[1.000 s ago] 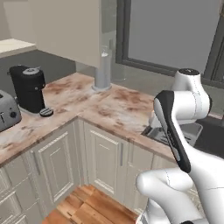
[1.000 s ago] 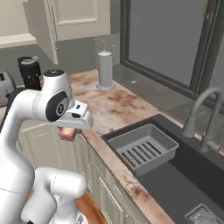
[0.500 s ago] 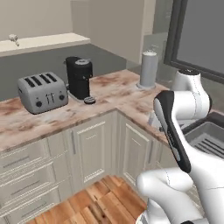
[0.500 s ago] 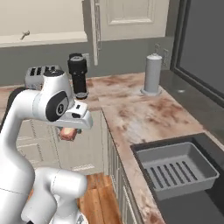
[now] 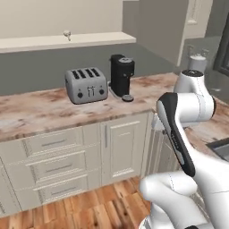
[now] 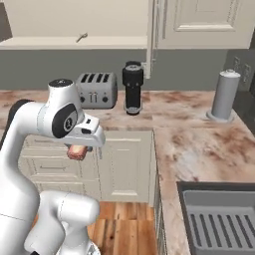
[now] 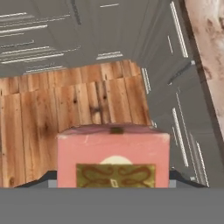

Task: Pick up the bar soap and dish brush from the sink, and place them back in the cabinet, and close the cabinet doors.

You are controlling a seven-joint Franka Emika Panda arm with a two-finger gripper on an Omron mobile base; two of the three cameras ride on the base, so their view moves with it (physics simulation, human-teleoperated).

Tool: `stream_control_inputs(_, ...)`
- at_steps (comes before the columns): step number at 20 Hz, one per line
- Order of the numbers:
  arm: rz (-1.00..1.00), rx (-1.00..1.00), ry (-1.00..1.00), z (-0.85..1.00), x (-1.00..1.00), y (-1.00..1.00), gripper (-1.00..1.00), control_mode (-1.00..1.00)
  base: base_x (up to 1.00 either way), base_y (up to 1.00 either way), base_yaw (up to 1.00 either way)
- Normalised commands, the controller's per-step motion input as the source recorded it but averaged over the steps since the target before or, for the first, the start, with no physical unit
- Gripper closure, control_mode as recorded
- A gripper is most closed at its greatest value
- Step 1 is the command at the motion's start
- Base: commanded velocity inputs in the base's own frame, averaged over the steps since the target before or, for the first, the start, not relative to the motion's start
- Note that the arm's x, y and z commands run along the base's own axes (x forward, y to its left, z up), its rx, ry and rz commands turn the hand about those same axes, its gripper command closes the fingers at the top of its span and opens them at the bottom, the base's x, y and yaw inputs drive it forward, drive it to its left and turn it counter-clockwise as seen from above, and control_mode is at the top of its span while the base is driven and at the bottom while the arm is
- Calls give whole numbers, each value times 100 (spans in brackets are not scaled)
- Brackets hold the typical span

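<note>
My gripper point(image 6: 78, 148) is shut on the bar soap point(image 6: 75, 153), a small reddish-brown block that hangs below the hand in front of the lower drawers. In the hand view the bar soap point(image 7: 113, 155) sits between the fingertips point(image 7: 49, 178), above the wooden floor. At the lower right is the sink point(image 6: 182, 191), with its slotted rack point(image 6: 221, 224) inside. The cabinet point(image 6: 204, 20) hangs above the counter, and one of the cabinet doors point(image 6: 151, 35) stands open, edge-on. The dish brush is on the cabinet's bottom board, above the toaster.
A silver toaster point(image 6: 97, 89) and a black coffee machine point(image 6: 133, 87) stand on the marble counter point(image 6: 199, 144). A grey cylinder point(image 6: 225, 94) stands at the counter's right. Cream drawers and doors point(image 5: 58, 161) line the base below, and a long shelf point(image 5: 62, 41) runs above the toaster.
The whole scene has shifted right as the base moved. The toaster and coffee machine moved right and the sink slid to the right edge. The gripper has kept hold of the soap.
</note>
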Motion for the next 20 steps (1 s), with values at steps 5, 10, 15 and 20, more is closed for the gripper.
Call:
stream_control_inputs(5, 0, 0, 0, 0, 0, 0, 100, 100, -5, 12, 42)
stream_control_inputs(10, 0, 0, 0, 0, 0, 0, 100, 100, 0, 54, 27)
stream_control_inputs(15, 0, 0, 0, 0, 0, 0, 100, 100, 1, 50, 3)
stream_control_inputs(20, 0, 0, 0, 0, 0, 0, 100, 100, 19, 23, 0)
